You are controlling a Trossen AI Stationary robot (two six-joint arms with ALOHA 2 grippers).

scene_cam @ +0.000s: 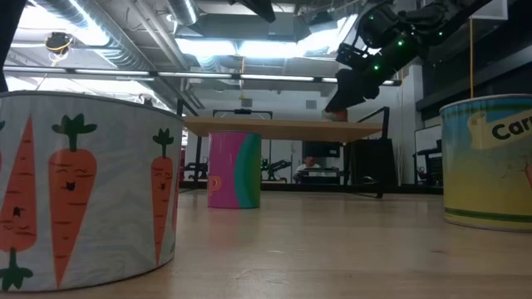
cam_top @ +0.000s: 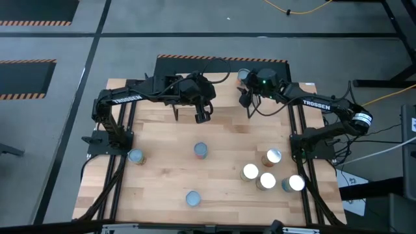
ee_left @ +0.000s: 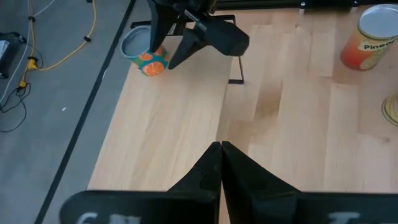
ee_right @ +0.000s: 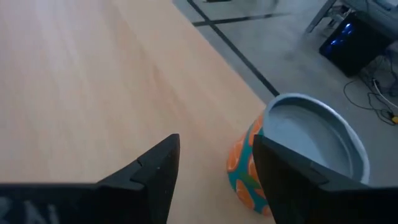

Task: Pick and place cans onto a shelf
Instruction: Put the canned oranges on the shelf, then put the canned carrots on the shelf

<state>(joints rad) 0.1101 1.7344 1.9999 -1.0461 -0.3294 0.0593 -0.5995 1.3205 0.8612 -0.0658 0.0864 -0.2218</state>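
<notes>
The shelf stands at the table's far edge and also shows in the low view. An orange-and-teal can stands on its top board near the far right corner. My right gripper is open just above the board. The can stands outside the gap, beside one finger. My left gripper is shut and empty, over the shelf's near edge. Several other cans stand on the table, among them a blue-topped one. My right gripper: one finger stands right against the can's label side, and nothing lies between the two fingers. I cannot tell whether the finger's outer side touches the can. The can stands on its base on the shelf board.
Cans cluster at the table's near right, with single cans at the left and near the front edge. A carrot-label can and a pink-green can show in the low view. A pineapple can shows in the left wrist view.
</notes>
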